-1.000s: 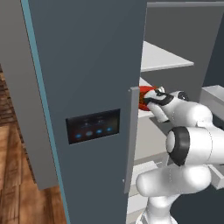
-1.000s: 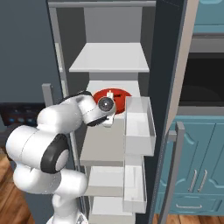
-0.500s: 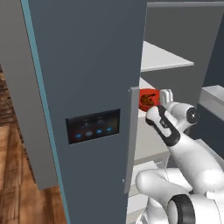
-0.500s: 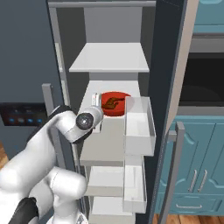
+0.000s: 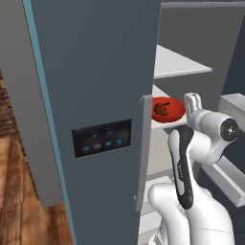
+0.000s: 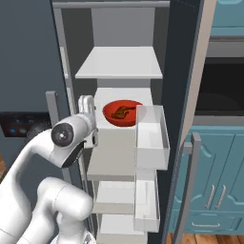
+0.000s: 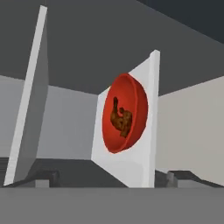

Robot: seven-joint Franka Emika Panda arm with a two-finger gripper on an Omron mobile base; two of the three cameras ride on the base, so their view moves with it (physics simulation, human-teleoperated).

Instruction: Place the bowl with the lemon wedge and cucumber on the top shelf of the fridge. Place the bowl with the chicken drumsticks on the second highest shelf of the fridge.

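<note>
One round glossy red bowl (image 6: pixel 122 113) | brown drumsticks (image 6: pixel 119 113) | flat white shelf (image 6: pixel 107 96) | gripper (image 6: pixel 87 102) spread, empty

Count: one red bowl (image 6: pixel 123 113) with chicken drumsticks (image 6: pixel 120 113) inside, their number unclear; one fridge (image 6: pixel 119 62); two upper shelves visible, top shelf (image 6: pixel 120 63) and second shelf (image 6: pixel 110 95); two door bins (image 6: pixel 151 138); one control panel (image 5: pixel 101 139); one gripper (image 6: pixel 87 104).
</note>
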